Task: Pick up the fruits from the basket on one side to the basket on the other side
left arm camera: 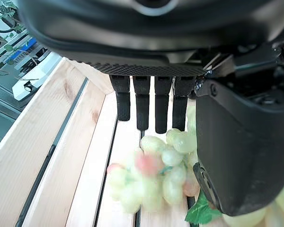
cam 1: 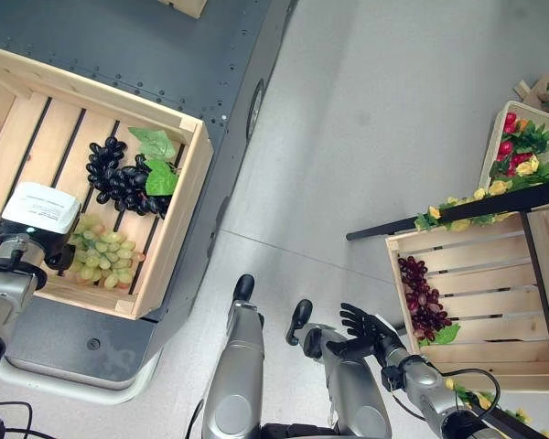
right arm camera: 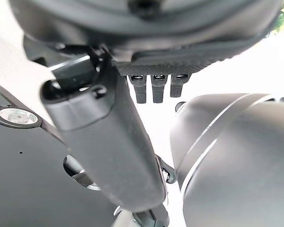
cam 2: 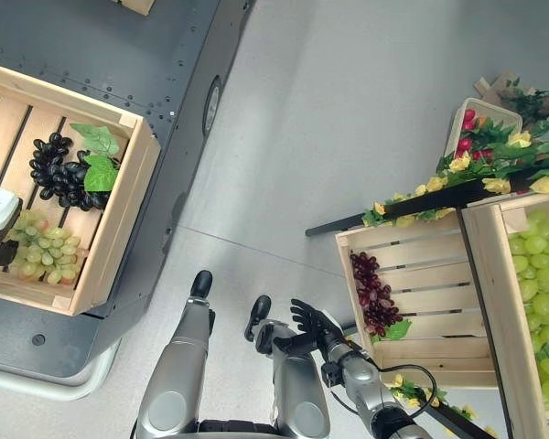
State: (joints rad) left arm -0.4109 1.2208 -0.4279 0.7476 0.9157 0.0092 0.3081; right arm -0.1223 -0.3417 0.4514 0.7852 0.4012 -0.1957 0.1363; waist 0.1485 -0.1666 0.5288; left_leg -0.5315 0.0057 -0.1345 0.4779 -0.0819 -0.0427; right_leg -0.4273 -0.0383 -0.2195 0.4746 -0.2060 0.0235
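Biggest thing on the robot's left is the dark grey cart (cam 1: pixel 165 55), and sitting on it a pale wooden crate (cam 1: pixel 176 229) with slatted floor. Over on the right stands a second wooden crate (cam 1: pixel 457 251), trimmed along its top with yellow flowers and leaves (cam 1: pixel 480 197), and beyond it a small pale basket of red and yellow blooms (cam 1: pixel 522 137). Beside that crate, in the right eye view, another wooden bin holds green grapes (cam 2: pixel 540 302). Down in the left crate lie two bunches: black grapes (cam 1: pixel 119 178) with green leaves (cam 1: pixel 156 160) toward the far corner, and just nearer, the green grapes (cam 1: pixel 102 256), touching or nearly touching them. The left hand (cam 1: pixel 59 254) is right down in that crate beside the green bunch; from its wrist, the fingers (left arm camera: pixel 143 106) point straight out over the slats with the thumb (left arm camera: pixel 241 151) standing apart, wide and gripping nothing, the green bunch lying just past the fingertips. In the right crate a purple-red grape bunch (cam 1: pixel 423 297) rests against the slats with a leaf at its lower end. The right hand (cam 1: pixel 366 331) hangs low over the bare floor, near that crate but apart from it, fingers spread loose, empty.
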